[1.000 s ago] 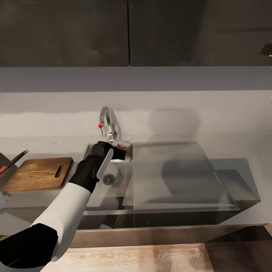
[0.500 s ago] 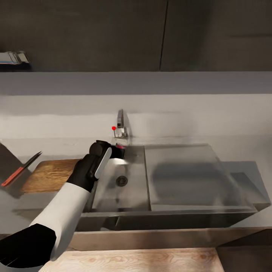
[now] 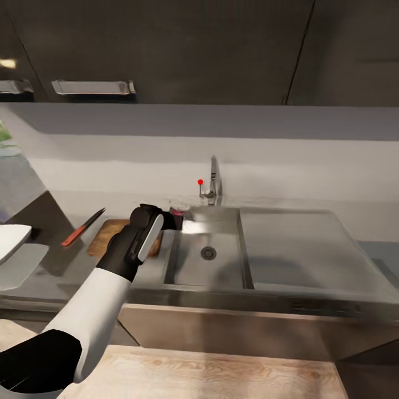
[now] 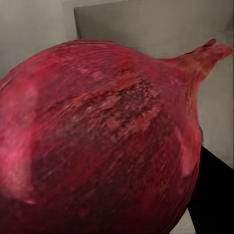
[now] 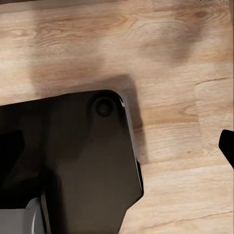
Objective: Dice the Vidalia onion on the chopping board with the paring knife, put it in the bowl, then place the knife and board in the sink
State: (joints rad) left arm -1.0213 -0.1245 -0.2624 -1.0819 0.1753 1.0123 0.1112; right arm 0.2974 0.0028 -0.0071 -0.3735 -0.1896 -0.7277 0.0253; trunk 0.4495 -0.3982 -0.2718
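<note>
I see the grey table (image 3: 66, 277) carrying the steel sink (image 3: 208, 257), the brown board (image 3: 105, 235) beside it and the red-handled knife (image 3: 83, 227) further left. My left arm reaches forward, raised by the sink's far-left corner. My left gripper (image 3: 169, 220) pinches the red onion (image 4: 102, 141), held above the basin's rim. My right gripper is open and empty.

White-sleeved left arm (image 3: 97, 302), black wrist.
</note>
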